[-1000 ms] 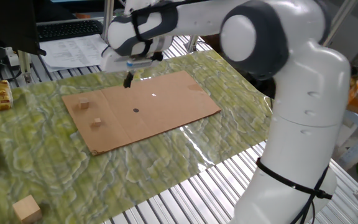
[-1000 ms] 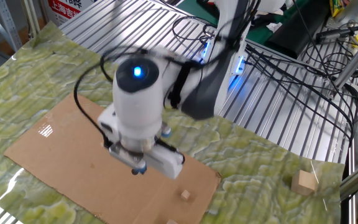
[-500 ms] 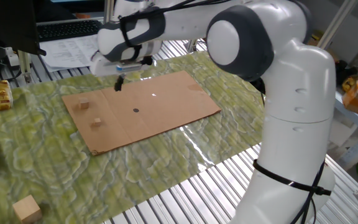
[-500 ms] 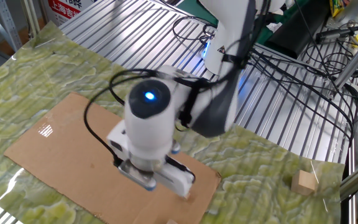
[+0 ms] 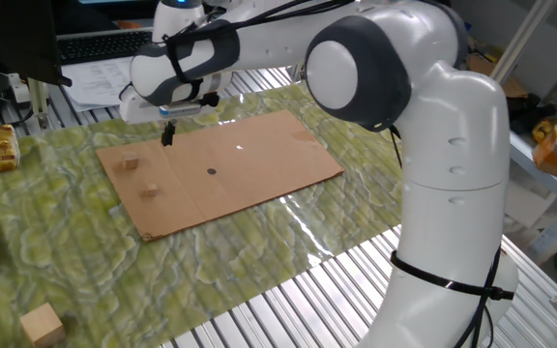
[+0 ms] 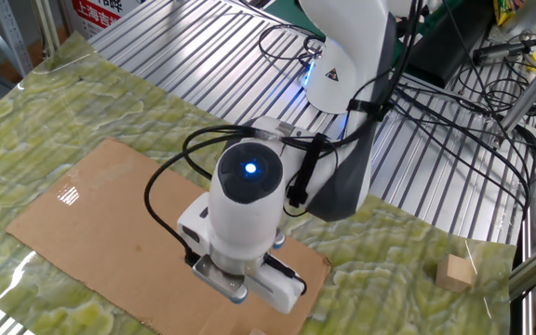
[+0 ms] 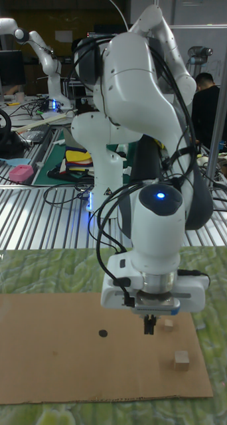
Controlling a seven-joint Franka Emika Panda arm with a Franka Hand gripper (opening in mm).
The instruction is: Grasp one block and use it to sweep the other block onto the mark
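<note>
Gripper point(image 5: 167, 136) has travelled left off the mark point(image 5: 211, 172) toward the blocks, fingers nearly together and holding nothing, now above and just beside the far block point(image 5: 130, 162); grasp looks next.

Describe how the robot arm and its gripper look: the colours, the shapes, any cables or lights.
The arm is glossy white with rounded, bulky links and dark grey joint bands. A black cable loops along it to the wrist. The wrist cap shows a glowing blue light. Below sits a wide white hand block, and the gripper ends in short, thin black fingers. No markings are readable.
</note>
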